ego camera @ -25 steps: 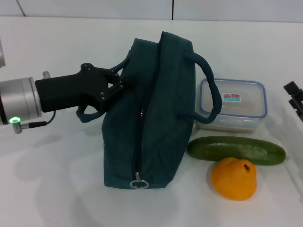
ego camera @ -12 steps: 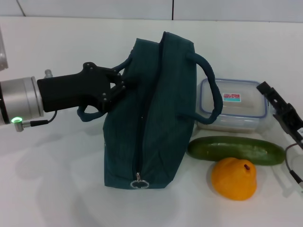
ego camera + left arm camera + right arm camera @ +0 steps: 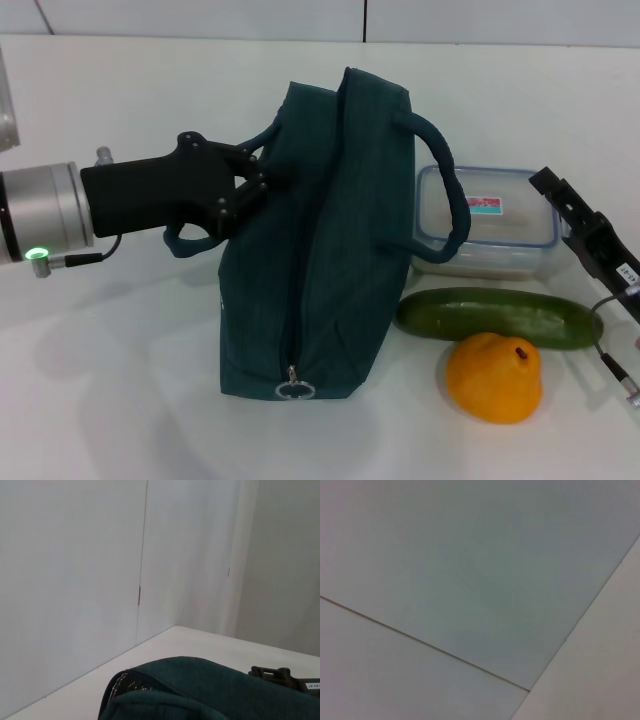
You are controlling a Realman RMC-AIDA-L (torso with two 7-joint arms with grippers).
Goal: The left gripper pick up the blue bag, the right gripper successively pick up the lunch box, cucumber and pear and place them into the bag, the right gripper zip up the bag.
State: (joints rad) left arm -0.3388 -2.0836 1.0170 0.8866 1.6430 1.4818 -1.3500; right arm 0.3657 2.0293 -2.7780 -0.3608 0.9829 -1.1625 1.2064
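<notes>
Head view: left claw (image 3: 250, 180) clenched on near handle of blue bag (image 3: 320, 250), bag upright on tabletop (image 3: 120, 380) (zip open). Right claw (image 3: 552, 185) hangs just above lunch box (image 3: 485, 225); cannot tell its finger state. Cucumber (image 3: 498, 317) lies before box, pear (image 3: 494, 378) touching it.

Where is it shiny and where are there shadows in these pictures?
In the head view, the cucumber has pale shiny streaks along its top, the pear glows bright orange, and soft grey shadows lie on the table under the left gripper and beside the blue bag. The right wrist view shows only dull grey wall, with no glare.
</notes>
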